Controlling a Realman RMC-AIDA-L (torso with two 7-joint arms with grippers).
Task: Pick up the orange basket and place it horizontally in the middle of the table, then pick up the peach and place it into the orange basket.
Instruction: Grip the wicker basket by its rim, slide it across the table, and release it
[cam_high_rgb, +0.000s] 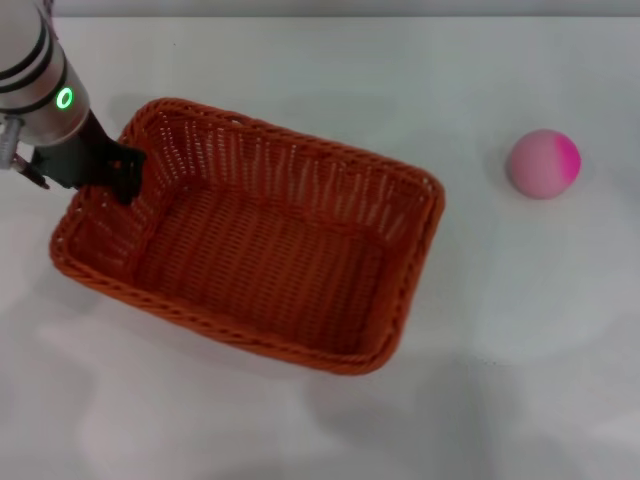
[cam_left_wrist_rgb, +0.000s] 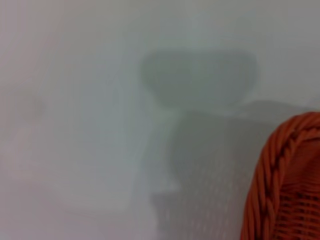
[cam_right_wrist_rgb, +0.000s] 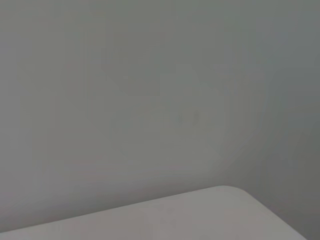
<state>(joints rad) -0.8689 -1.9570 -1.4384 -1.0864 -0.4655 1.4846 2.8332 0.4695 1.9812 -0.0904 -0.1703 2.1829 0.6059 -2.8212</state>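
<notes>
**Basket sitting crooked on the table, left gripper at its left short side**

Closest thing to the head camera is the orange basket (cam_high_rgb: 250, 240), a big woven one with a braided rim. It sits on the white table (cam_high_rgb: 520, 380), left of the middle, and it's skewed: the long side runs from far left down to near right, so it isn't square to the table edge. Nothing inside it, just the woven floor showing.

The left gripper (cam_high_rgb: 125, 175) is at the middle of the basket's left short side, coming in from the left edge of the view. Its dark fingers (cam_high_rgb: 128, 168) sit right at the rim there, apparently with the wall between them, but I honestly can't tell if they're pinched on the wicker or just sitting around it. The left wrist view doesn't help much, it only catches a curve of the braided rim (cam_left_wrist_rgb: 280, 180) and a soft shadow on the table.

The peach (cam_high_rgb: 543, 163) is well off to the right and a bit farther back, alone on the bare table, pale pink with the magenta blush on its right side.

The right gripper isn't visible anywhere; its wrist camera just shows a table corner.
</notes>
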